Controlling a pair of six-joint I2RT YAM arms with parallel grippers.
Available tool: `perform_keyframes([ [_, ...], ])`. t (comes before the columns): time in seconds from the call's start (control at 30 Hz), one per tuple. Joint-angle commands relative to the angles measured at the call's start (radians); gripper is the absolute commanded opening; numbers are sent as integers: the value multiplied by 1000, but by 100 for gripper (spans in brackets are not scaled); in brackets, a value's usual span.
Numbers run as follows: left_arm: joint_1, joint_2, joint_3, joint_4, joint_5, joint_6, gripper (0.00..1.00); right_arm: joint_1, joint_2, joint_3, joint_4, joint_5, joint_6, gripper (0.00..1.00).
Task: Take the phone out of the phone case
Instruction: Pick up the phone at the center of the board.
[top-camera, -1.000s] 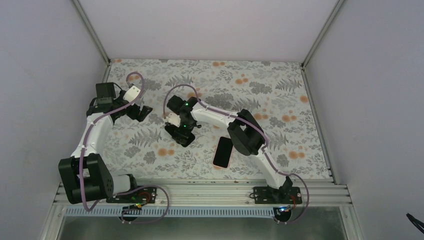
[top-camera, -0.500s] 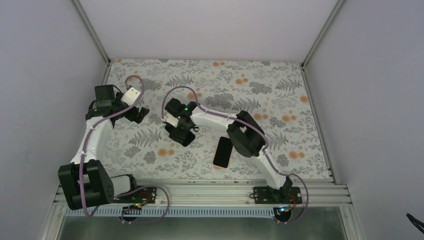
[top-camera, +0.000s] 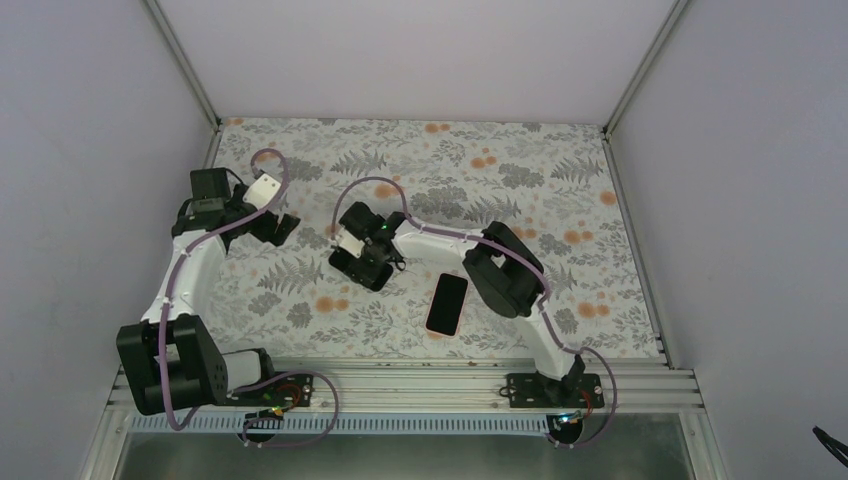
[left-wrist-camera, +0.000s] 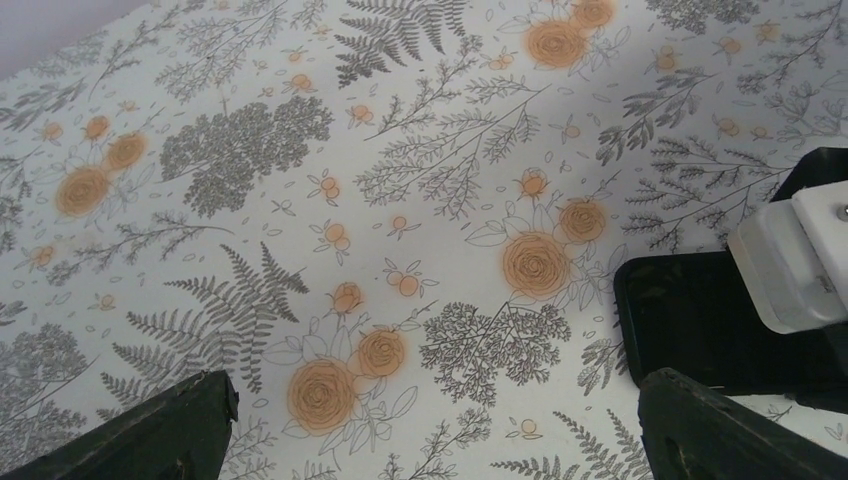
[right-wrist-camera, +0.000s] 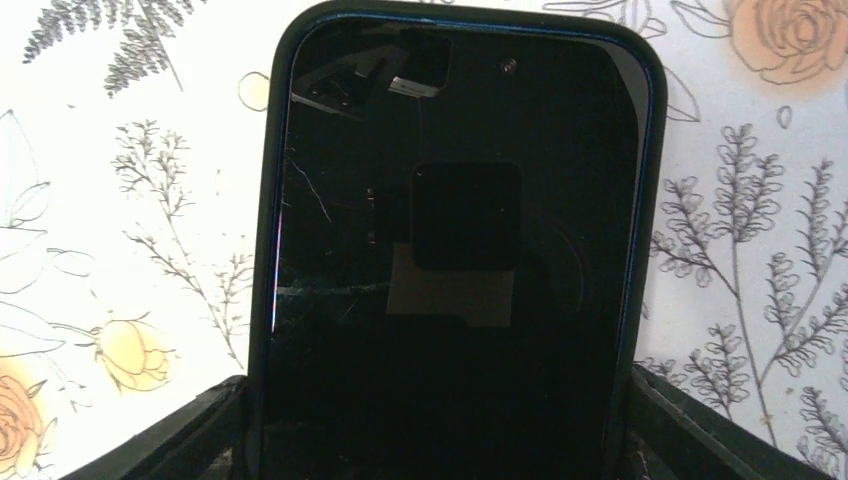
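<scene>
A phone (top-camera: 447, 303) with a black screen and a pink rim lies flat on the floral table, right of centre and free of both grippers. A black phone lies left of it. It fills the right wrist view (right-wrist-camera: 455, 250), with a small camera hole in its screen. My right gripper (top-camera: 360, 262) has its fingers (right-wrist-camera: 690, 425) pressed against both long sides of the black phone's near end (right-wrist-camera: 450, 440). My left gripper (top-camera: 280, 227) is open and empty over the table (left-wrist-camera: 440, 440), left of the black phone.
The floral table cover (top-camera: 560, 190) spans the enclosure, with white walls on three sides. The right arm's elbow (top-camera: 505, 268) hangs just above and right of the phone. A metal rail (top-camera: 400, 385) runs along the near edge.
The right arm's elbow has shifted slightly right. The right gripper has shifted a little with the black phone. The left gripper has barely moved.
</scene>
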Motion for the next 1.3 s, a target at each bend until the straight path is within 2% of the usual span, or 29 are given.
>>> perform_keyframes([
  [0.0,8,33,36,-23,57,3,100,-68,153,-149,-188,200,-45,67],
  [0.17,4,176,112,-159,212,61,100,-80,2,-214,-31,208,-104,65],
  [0.3,1,265,188,-277,270,104,100,-74,-125,-240,62,217,-130,60],
  [0.47,-2,338,277,-366,353,114,100,-56,-219,-246,130,219,-171,61],
  [0.57,-21,409,343,-439,414,122,100,-32,-238,-234,144,243,-184,61],
  [0.83,-76,550,426,-504,432,83,100,20,-272,-179,168,259,-178,61],
  [1.07,-90,600,422,-490,432,75,98,57,-312,-142,176,260,-186,62],
  [1.27,-127,632,440,-529,502,117,96,70,-257,-15,117,231,-186,63],
])
